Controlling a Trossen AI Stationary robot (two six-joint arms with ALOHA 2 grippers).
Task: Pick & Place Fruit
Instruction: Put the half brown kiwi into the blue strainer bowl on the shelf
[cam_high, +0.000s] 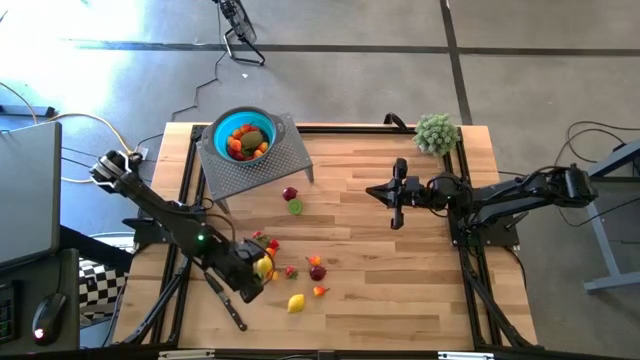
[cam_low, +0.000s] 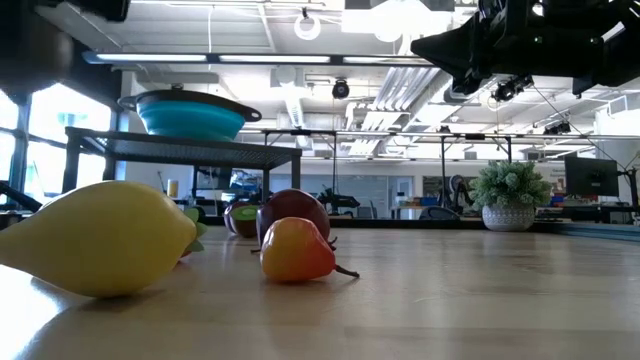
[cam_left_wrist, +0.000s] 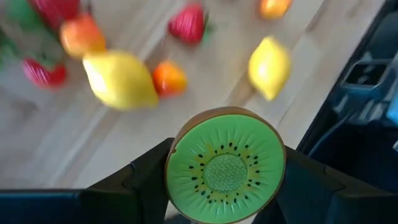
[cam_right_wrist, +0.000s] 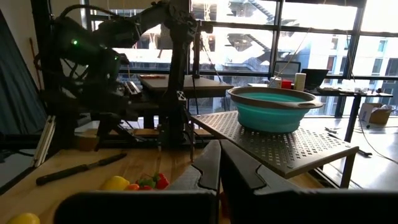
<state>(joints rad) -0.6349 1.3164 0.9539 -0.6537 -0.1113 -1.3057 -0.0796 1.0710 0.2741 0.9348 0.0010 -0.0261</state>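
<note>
My left gripper (cam_left_wrist: 225, 190) is shut on a kiwi half (cam_left_wrist: 225, 165) with a green cut face and brown skin. It hangs over the near-left of the table (cam_high: 257, 270), above loose fruit: a lemon (cam_left_wrist: 121, 79), a second lemon (cam_left_wrist: 269, 66), strawberries (cam_left_wrist: 186, 23) and an orange piece (cam_left_wrist: 169, 78). More fruit lies in the teal bowl (cam_high: 218, 128), which stands on a perforated grey stand (cam_high: 285, 160) at the far left. My right gripper (cam_high: 397, 195) hovers shut and level over the table's right middle, touching nothing. My left gripper pinches the kiwi half by its brown skin rim (cam_left_wrist: 175, 155), one finger (cam_left_wrist: 146, 180) on each of two opposite sides. The fingers slant down from the table's left. The green cut face turns toward the wrist camera, and the piece is lifted clear of the wood.
A black-handled knife (cam_high: 226, 303) lies by the near-left edge. A maroon fruit (cam_high: 290, 194) and a lime-green one (cam_high: 295, 207) rest mid-table, a lemon (cam_high: 296, 302) and a small orange-red fruit (cam_high: 320, 291) nearer. A fuzzy green plant (cam_high: 436, 132) stands at the far right.
</note>
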